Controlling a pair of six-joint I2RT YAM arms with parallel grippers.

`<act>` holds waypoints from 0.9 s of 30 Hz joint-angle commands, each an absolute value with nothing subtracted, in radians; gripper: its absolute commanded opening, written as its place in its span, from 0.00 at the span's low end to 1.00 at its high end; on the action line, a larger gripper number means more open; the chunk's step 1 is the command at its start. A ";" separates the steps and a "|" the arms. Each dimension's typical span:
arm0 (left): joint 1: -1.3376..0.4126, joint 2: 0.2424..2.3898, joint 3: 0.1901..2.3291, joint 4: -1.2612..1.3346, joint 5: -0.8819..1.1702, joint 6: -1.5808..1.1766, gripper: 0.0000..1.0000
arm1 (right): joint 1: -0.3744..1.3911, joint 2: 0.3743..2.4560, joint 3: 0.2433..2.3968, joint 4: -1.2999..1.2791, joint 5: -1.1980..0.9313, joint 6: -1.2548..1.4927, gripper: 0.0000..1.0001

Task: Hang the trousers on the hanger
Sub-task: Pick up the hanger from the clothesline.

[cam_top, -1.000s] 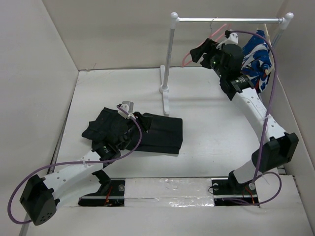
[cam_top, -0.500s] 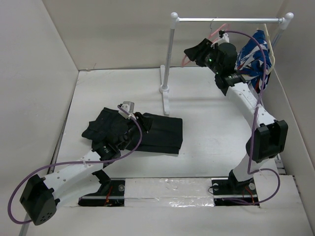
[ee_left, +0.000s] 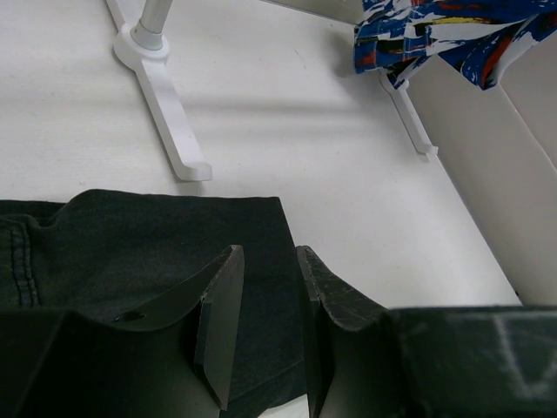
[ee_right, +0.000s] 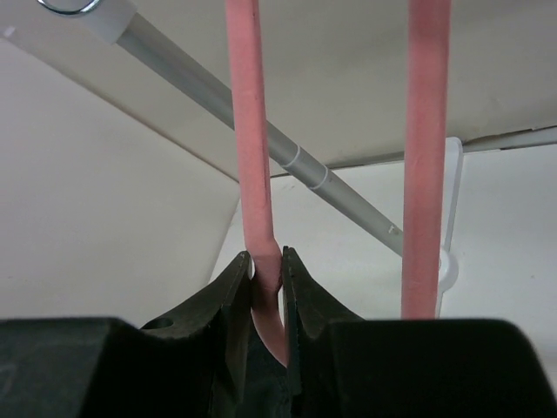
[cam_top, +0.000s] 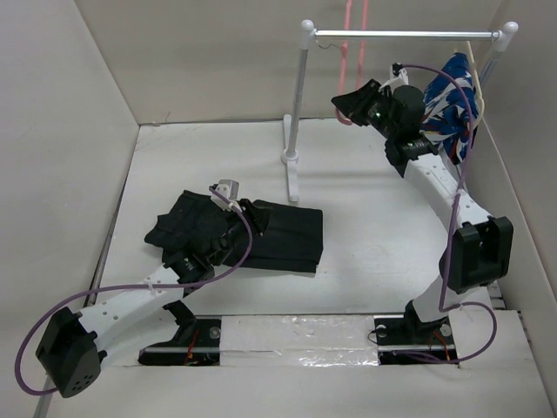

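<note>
The black trousers (cam_top: 287, 239) lie folded on the table (cam_top: 374, 235), left of centre and not yet on anything, so the hanging itself is all to come. The pink hanger (ee_right: 249, 131) is up by the rail (cam_top: 400, 35) at the far side, well apart from them. Its lower bend is clamped between the fingers of my right gripper (ee_right: 267, 261); whether its hook sits on the rail I cannot tell. My right arm reaches high and far, beside a blue, white and red garment (cam_top: 448, 96). My left arm stretches low across the table, my left gripper (ee_left: 267, 254) over the trousers, fingers narrow. Whether they pinch cloth I cannot tell.
</note>
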State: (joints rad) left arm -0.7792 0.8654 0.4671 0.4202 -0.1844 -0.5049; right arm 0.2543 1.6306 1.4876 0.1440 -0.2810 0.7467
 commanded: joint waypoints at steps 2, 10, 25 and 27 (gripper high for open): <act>-0.782 0.861 0.468 0.460 -0.186 -0.497 0.28 | 0.241 1.525 1.457 0.267 -0.336 0.749 0.13; -0.782 0.876 0.466 0.466 -0.183 -0.500 0.28 | 0.199 1.468 1.307 0.422 -0.451 0.837 0.07; -0.782 0.900 0.471 0.468 -0.189 -0.496 0.28 | 0.111 1.511 1.132 0.834 -0.640 1.089 0.00; -0.782 0.907 0.477 0.460 -0.190 -0.495 0.28 | 0.101 1.531 1.096 1.018 -0.670 1.199 0.00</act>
State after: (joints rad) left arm -0.7792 0.8978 0.4671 0.4225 -0.1883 -0.5049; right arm 0.1192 1.5124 1.1213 0.6792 -0.5949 1.0462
